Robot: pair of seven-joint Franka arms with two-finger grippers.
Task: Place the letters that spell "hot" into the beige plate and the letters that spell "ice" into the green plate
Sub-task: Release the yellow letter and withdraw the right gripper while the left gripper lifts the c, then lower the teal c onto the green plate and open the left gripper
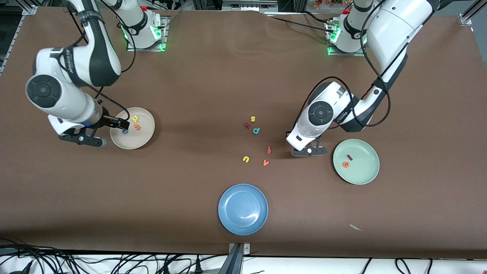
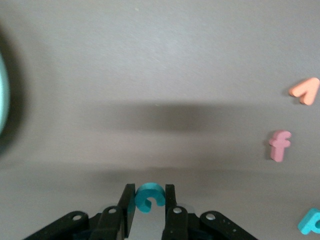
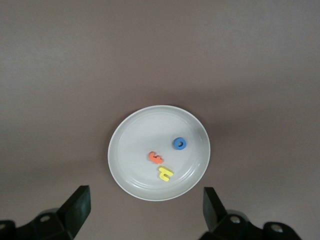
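A brown table cover spanned the whole work surface, lightly creased toward the bases' edge. Black cables lay tangled on the pale floor below the table's camera-side edge. A metal bracket sat at the middle of that edge.

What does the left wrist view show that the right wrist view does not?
Only the left wrist view: the left gripper shut on the teal c, with the orange v, red-orange f and teal p on the table.

Only the right wrist view: the open right gripper over the beige plate, which holds the blue o, orange t and yellow h.

Both: the brown table.
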